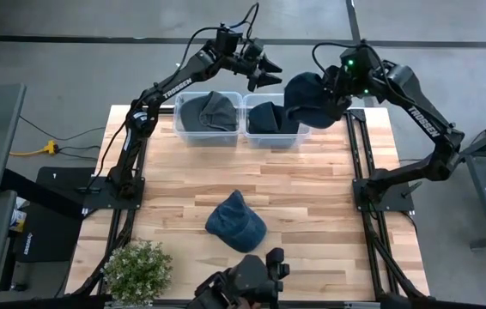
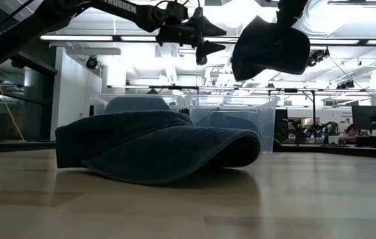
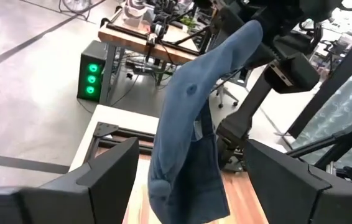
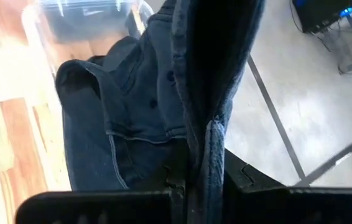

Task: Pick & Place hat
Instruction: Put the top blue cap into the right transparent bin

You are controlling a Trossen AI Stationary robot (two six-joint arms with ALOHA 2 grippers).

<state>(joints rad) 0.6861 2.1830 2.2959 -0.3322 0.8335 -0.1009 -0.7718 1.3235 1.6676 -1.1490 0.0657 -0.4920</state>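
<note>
High view shows the right tool (image 1: 333, 86) raised above the far edge of the tabletop (image 1: 329, 197), its fingers pinched narrow on a dark blue hat (image 1: 307, 99) that hangs beneath it. That held hat dangles over the right clear bin (image 1: 270, 124), near the bin's right side, and is off the wood altogether. The right wrist view looks straight down the closed fingers onto the gripped denim fold (image 4: 194, 93), with the bin's rim (image 4: 86, 9) beyond it.

The left tool (image 1: 260, 69) hovers just beside, above the gap between the two bins, with its fingers spread wide and nothing between them. In the left wrist view the two dark fingers (image 3: 111, 177) frame the hanging hat (image 3: 191, 137), which droops from the other arm's tool.

Two clear bins stand side by side at the far edge of the tabletop. The left clear bin (image 1: 209, 116) holds a greyish hat (image 1: 211, 110); the right one holds another dark hat (image 1: 267, 116).

A third blue hat (image 1: 236, 221) lies on the wood near the middle of the near half, well apart from the bins. In the low view this lying hat (image 2: 155, 146) fills the foreground, brim toward the camera, with the bins behind it and the held hat (image 2: 271, 46) up above.

A small potted plant (image 1: 138, 268) sits at the near left corner.
</note>
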